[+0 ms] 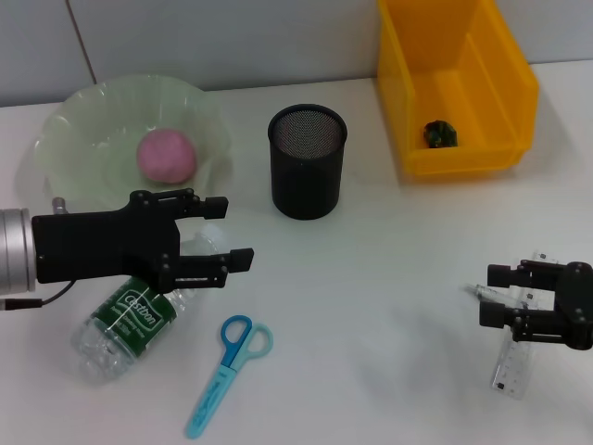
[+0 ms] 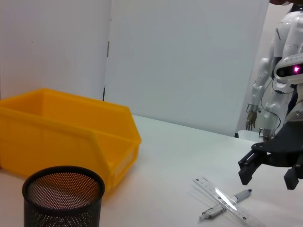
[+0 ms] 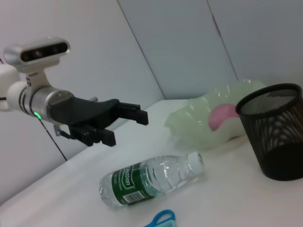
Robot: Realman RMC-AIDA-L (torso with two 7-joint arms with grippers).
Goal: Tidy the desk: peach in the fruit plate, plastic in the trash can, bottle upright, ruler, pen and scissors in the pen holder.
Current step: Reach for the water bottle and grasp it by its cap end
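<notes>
**Left tool poised over the fallen bottle, half the tidying still to do**

White table under a pale grey wall, seen from above by the robot's head camera; the peach [image 1: 167, 155] already sits in the pale green fruit plate [image 1: 69, 125] at the far left, and a small dark green scrap of plastic [image 1: 440, 133] lies in the yellow trash can [image 1: 505, 97] at the far right; the black mesh pen holder [image 1: 307, 162] between them looks empty in both the head and left wrist views.

The water bottle [image 1: 125, 324] lies on its side near the left front edge, cap pointing toward the plate; the left tool [image 1: 220, 234] hovers just above the bottle's neck end with its two fingers spread apart and nothing between them; judging from this, righting the bottle is the step in hand, and the next move calls for lowering around the body, closing, then tipping it onto its base.

Blue scissors [image 1: 227, 371] lie flat just beside the bottle; the clear ruler [image 1: 515, 357] lies across the pen [image 2: 225, 203] at the right front, under the right tool [image 1: 494, 294], which is parted and holds nothing; these three still need to go into the holder.
</notes>
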